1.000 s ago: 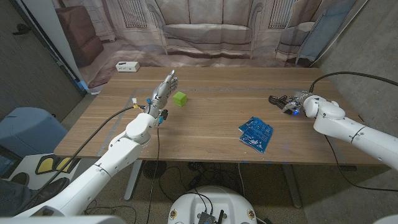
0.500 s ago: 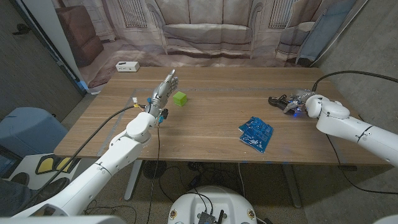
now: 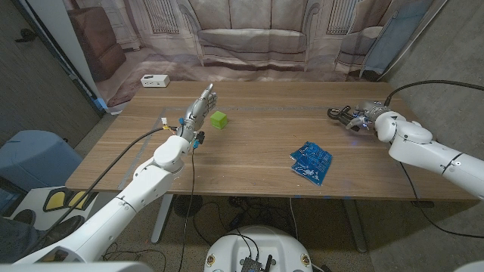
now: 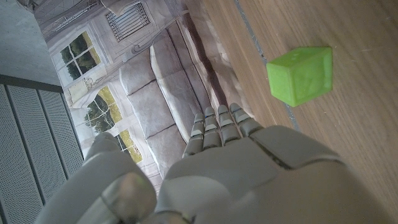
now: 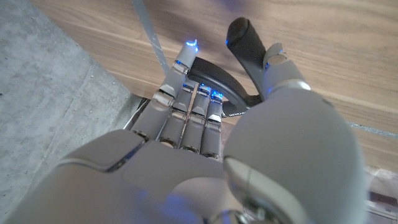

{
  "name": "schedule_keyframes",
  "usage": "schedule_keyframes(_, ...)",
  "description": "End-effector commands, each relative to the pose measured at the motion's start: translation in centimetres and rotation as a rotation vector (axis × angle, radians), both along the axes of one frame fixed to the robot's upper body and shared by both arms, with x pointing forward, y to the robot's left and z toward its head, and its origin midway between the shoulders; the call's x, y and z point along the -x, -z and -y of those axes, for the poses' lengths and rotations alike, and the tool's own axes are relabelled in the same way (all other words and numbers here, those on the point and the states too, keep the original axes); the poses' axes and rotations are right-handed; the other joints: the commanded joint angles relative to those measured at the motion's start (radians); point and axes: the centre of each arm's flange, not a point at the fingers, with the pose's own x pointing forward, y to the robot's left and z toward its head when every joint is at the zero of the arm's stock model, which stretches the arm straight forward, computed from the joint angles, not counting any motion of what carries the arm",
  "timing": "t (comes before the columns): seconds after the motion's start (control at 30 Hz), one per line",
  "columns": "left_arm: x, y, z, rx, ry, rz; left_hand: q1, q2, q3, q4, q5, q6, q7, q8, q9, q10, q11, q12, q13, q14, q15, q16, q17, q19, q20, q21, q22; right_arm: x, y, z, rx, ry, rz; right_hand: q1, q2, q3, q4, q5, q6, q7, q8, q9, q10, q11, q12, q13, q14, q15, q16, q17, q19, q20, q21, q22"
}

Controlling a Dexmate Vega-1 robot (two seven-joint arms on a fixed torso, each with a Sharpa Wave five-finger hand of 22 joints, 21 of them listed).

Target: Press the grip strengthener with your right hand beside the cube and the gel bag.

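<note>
The black grip strengthener (image 3: pixel 338 114) is near the desk's far right edge, and the right hand (image 3: pixel 361 118), fingers wrapped around its handles, has lifted it off the desk over the last second, so the squeeze looks under way. The green cube (image 3: pixel 218 119) and blue gel bag (image 3: pixel 311 162) lie well apart from it, unmoved; the left hand (image 3: pixel 198 112) stays open beside the cube.

Cube (image 3: pixel 218 119) left on table (image 3: pixel 257 162) (just beside left hand (image 3: pixel 199 109)); gel bag (image 3: pixel 311 162) centre-right; grip strengthener (image 3: pixel 339 115) far right.
</note>
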Motion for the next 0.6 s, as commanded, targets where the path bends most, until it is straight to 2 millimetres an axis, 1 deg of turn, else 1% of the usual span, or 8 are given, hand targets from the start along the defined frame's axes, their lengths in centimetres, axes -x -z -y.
schedule_keyframes(0.03,0.0,-0.3,0.1,0.000,-0.003,0.010,0.004,0.008,0.003,-0.008,-0.001,0.008,0.001,-0.002,0.006,0.009,0.000,0.001,0.003,0.005,-0.007,-0.002,0.002,0.000,0.003,-0.003,0.006,2.5,-1.6,-0.6,-0.013,-0.036,0.162,0.159,0.159,0.002,0.004,0.008,0.022,-0.008,0.007,0.003,0.016,-0.001,0.000,0.005,0.075,-0.107,0.016,0.009,0.011,-0.005,0.010,0.003)
schedule_keyframes(0.07,0.0,-0.3,0.1,0.000,-0.003,0.011,0.004,0.008,0.003,-0.008,-0.001,0.008,0.001,-0.002,0.006,0.010,-0.001,0.001,0.003,0.005,-0.006,-0.002,0.002,0.000,0.004,-0.003,0.006,2.7,-1.7,-0.7,-0.012,-0.039,0.175,0.162,0.159,0.003,0.002,0.008,0.025,-0.008,0.007,0.003,0.018,-0.002,0.000,0.005,0.076,-0.108,0.016,0.009,0.015,-0.005,0.012,0.004)
schedule_keyframes(0.1,0.0,-0.4,0.1,-0.001,-0.003,0.012,0.004,0.008,0.003,-0.008,-0.001,0.008,0.002,-0.002,0.006,0.009,-0.002,0.001,0.003,0.005,-0.006,-0.002,0.002,0.000,0.003,-0.003,0.006,2.9,-1.9,-0.7,-0.012,-0.041,0.186,0.163,0.160,0.003,0.002,0.008,0.025,-0.009,0.007,0.003,0.020,0.002,0.001,0.006,0.077,-0.109,0.016,0.010,0.015,-0.005,0.012,0.004)
schedule_keyframes(0.27,0.0,-0.5,0.2,0.000,-0.003,0.017,0.004,0.008,0.002,-0.008,-0.001,0.007,0.002,-0.003,0.006,0.008,0.000,0.000,0.003,0.005,-0.006,-0.002,0.002,-0.001,0.004,-0.004,0.006,3.8,-2.3,-0.9,-0.012,-0.049,0.245,0.171,0.160,0.004,-0.001,0.009,0.027,-0.011,0.005,0.003,0.022,-0.003,0.000,0.006,0.087,-0.110,0.019,0.010,0.020,-0.008,0.015,0.004)
schedule_keyframes(0.3,0.0,-0.5,0.2,0.001,-0.003,0.018,0.004,0.008,0.002,-0.009,-0.001,0.007,0.002,-0.003,0.006,0.007,0.000,0.000,0.003,0.005,-0.007,-0.002,0.002,-0.001,0.004,-0.004,0.006,4.0,-2.4,-0.9,-0.012,-0.050,0.256,0.173,0.160,0.005,-0.002,0.009,0.028,-0.011,0.005,0.003,0.023,-0.004,0.000,0.006,0.092,-0.115,0.020,0.010,0.024,-0.008,0.017,0.005)
schedule_keyframes(0.33,0.0,-0.5,0.2,0.001,-0.002,0.018,0.003,0.008,0.002,-0.009,-0.001,0.007,0.002,-0.003,0.006,0.008,-0.001,0.000,0.003,0.006,-0.007,-0.002,0.002,-0.001,0.004,-0.004,0.006,4.1,-2.4,-0.9,-0.012,-0.053,0.262,0.173,0.160,0.004,-0.002,0.009,0.028,-0.012,0.004,0.003,0.025,-0.008,0.000,0.006,0.097,-0.118,0.022,0.011,0.027,-0.009,0.019,0.005)
schedule_keyframes(0.43,-0.1,-0.5,0.2,0.002,-0.002,0.018,0.003,0.008,0.002,-0.009,-0.001,0.007,0.002,-0.003,0.006,0.010,0.000,0.001,0.003,0.006,-0.005,-0.002,0.002,-0.001,0.004,-0.004,0.006,4.4,-2.6,-1.0,-0.011,-0.057,0.290,0.175,0.162,0.005,-0.002,0.009,0.031,-0.012,0.004,0.003,0.026,-0.007,0.000,0.006,0.099,-0.116,0.022,0.011,0.027,-0.009,0.020,0.005)
schedule_keyframes(0.6,-0.1,-0.6,0.2,0.003,-0.003,0.019,0.003,0.008,0.001,-0.009,-0.001,0.007,0.001,-0.003,0.006,0.009,0.000,0.000,0.003,0.006,-0.005,-0.002,0.002,0.000,0.003,-0.003,0.006,4.7,-2.9,-1.2,-0.010,-0.064,0.317,0.183,0.161,0.006,-0.004,0.010,0.042,-0.011,0.005,0.003,0.034,-0.013,0.000,0.007,0.116,-0.118,0.024,0.009,0.044,-0.012,0.030,0.007)
